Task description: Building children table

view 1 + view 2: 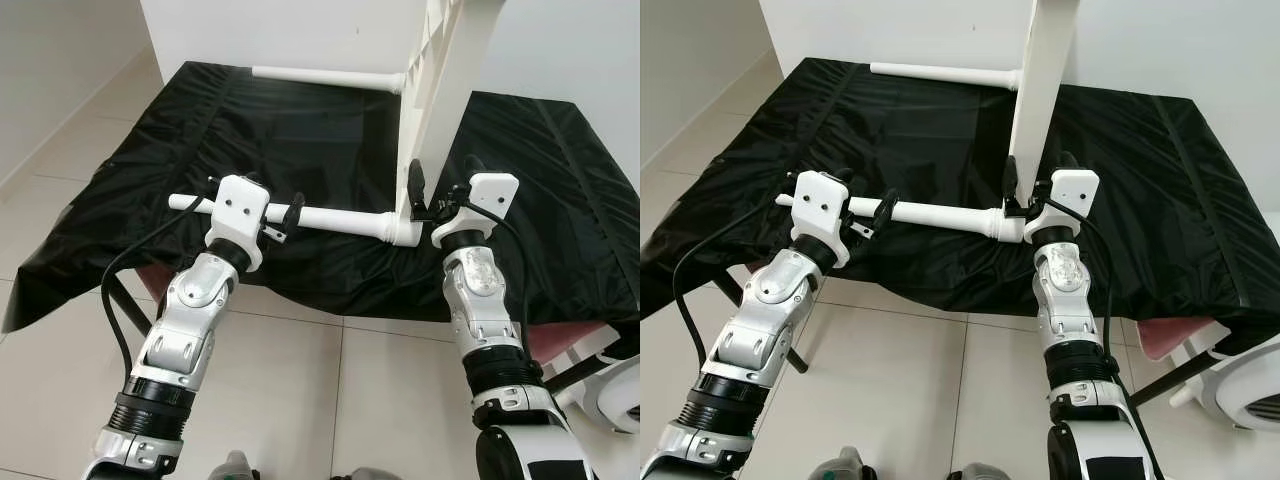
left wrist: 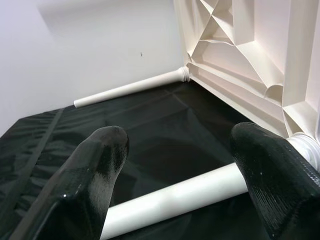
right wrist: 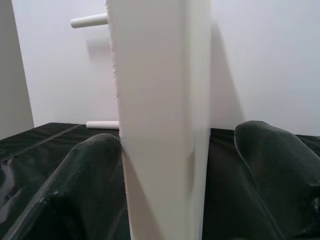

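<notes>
No logos or writing anywhere that I can read. On the left, the left gripper (image 1: pixel 283 222) has its rounded, glossy black fingers (image 2: pixel 95 165) spread wide above the smooth white round table leg (image 1: pixel 335 219), not clamped on it. The leg lies across the crinkly black sheet (image 1: pixel 180 140), plugged into the ribbed plastic tabletop (image 1: pixel 435 90) standing on edge. On the right, the right gripper (image 1: pixel 428 195) straddles that tabletop's edge, fingers apart. Another leg (image 1: pixel 325 77) sticks out further back.
</notes>
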